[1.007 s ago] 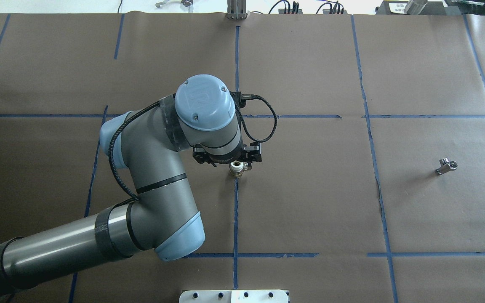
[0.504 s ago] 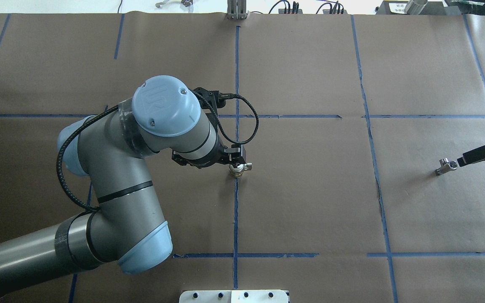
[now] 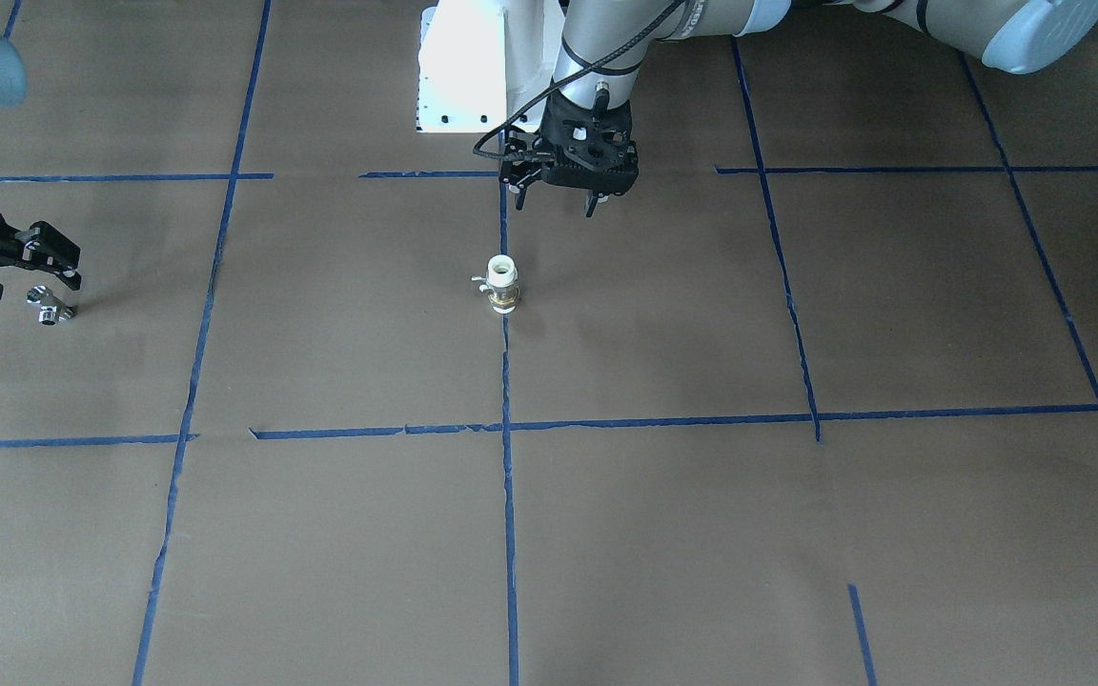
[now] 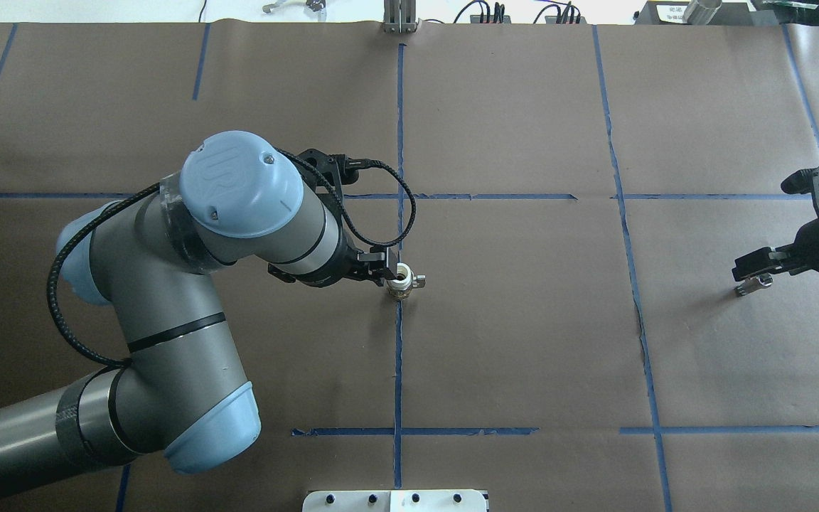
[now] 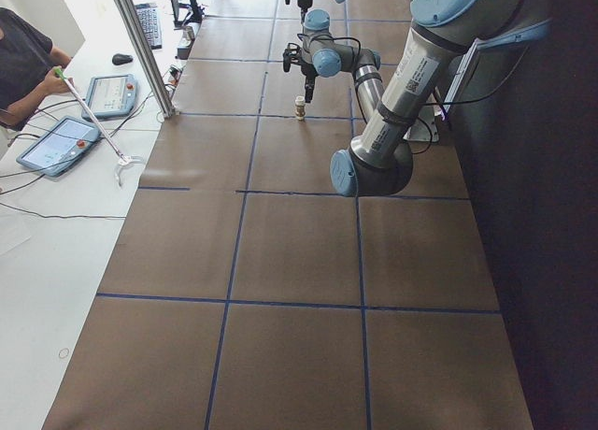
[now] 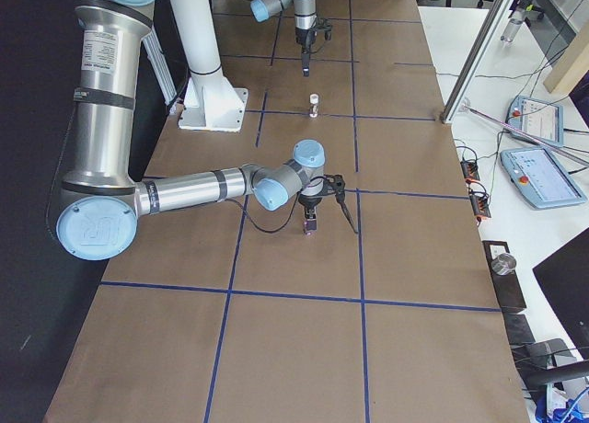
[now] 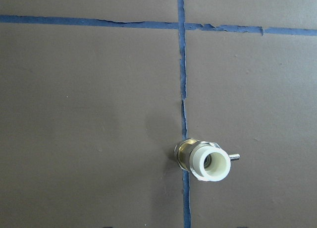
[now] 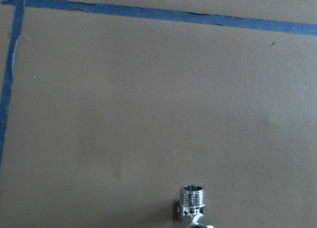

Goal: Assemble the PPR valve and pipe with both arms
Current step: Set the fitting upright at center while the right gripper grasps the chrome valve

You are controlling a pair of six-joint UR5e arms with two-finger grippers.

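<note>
2 tools, both with fingers apart and holding nothing. Left tool (image 3: 555, 202) hangs just beside the white-and-brass pipe fitting (image 3: 502, 284), which stands upright on a blue tape line (image 3: 508, 381) at mid-counter (image 3: 701, 524). Right tool (image 3: 68, 270) hovers close above the chrome valve (image 3: 47, 307), well apart from the fitting.
</note>
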